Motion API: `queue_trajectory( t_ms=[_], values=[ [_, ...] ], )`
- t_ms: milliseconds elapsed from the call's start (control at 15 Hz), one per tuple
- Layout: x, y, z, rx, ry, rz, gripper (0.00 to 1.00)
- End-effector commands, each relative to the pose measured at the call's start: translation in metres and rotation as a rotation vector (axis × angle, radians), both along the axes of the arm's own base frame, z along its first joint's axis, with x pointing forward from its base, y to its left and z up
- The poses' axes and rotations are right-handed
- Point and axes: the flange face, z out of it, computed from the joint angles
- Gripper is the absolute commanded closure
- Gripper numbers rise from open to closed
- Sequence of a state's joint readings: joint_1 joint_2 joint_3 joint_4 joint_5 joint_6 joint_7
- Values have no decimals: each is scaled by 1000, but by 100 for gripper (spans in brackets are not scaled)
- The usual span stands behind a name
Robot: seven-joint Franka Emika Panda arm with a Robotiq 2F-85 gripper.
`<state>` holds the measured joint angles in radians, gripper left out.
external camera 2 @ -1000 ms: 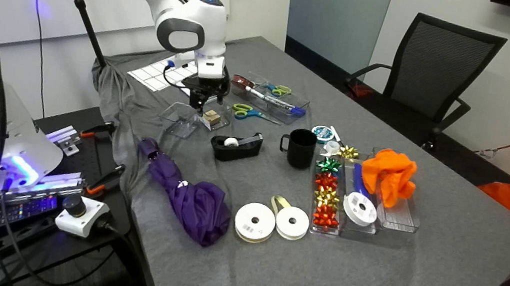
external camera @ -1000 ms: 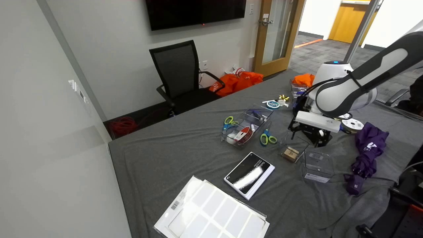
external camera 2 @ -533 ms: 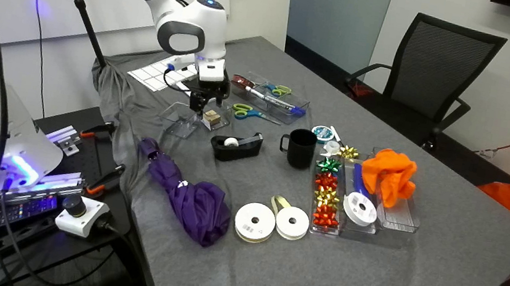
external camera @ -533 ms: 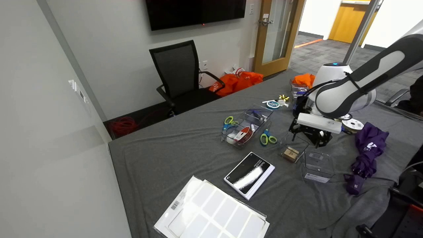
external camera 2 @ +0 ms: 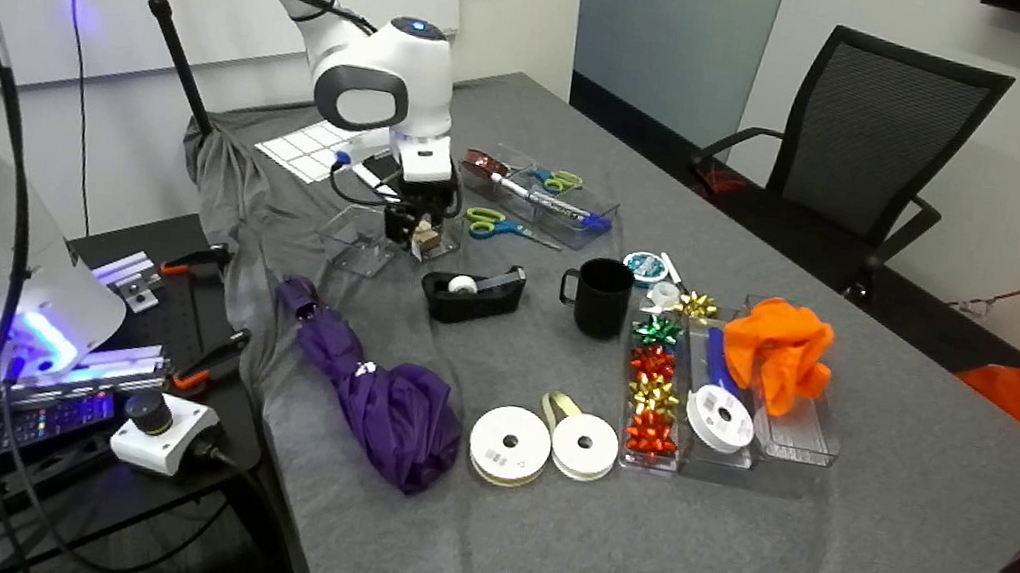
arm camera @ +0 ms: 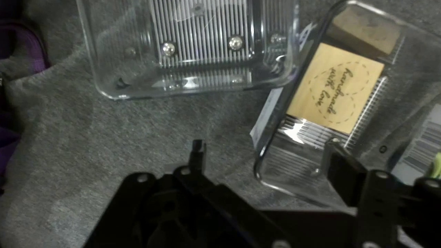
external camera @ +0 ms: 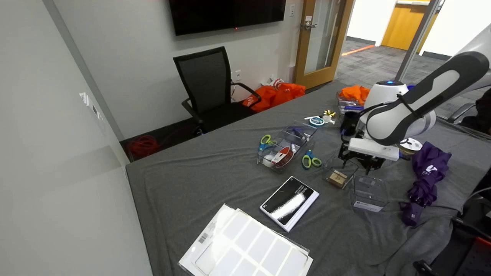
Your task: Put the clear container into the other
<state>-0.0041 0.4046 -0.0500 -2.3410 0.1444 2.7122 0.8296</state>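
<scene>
The clear container (arm camera: 293, 162), the smaller tub, holds a wooden block (arm camera: 336, 89) printed "handmade with love". It stands on the cloth in both exterior views (external camera: 347, 172) (external camera 2: 448, 239). The other (arm camera: 203, 38), the wider clear tub, is empty and stands right beside it, also in both exterior views (external camera: 369, 193) (external camera 2: 364, 250). My gripper (arm camera: 266, 144) is open and empty. In the wrist view one finger is over the cloth outside the clear container, the other over its inside. A corner of its rim lies between them. I cannot tell the fingertips' height above the rim.
A black tape dispenser (external camera 2: 472, 291) and a black mug (external camera 2: 601, 298) stand near the tubs. Green-handled scissors (external camera: 311, 160), a clear tray with ribbon and pens (external camera: 287, 143), a boxed tablet or book (external camera: 289, 203) and a purple umbrella (external camera: 427, 172) lie around them.
My gripper has moved down toward the clear container, mostly in the last half second. Both tubs and the wooden block have not moved.
</scene>
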Motion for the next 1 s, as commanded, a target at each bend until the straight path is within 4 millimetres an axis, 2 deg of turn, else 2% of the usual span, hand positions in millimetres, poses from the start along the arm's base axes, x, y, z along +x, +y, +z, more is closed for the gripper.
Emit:
queue_trajectory(
  t_ms=[0, 267, 533, 933],
  values=[
    [-7, -5, -13, -14, -13, 52, 44],
    [-8, -7, -17, -15, -25, 79, 73],
    [-8, -6, -13, -2, -42, 98, 98],
    [-14, 0, 21, 87, -87, 108, 99]
  ],
)
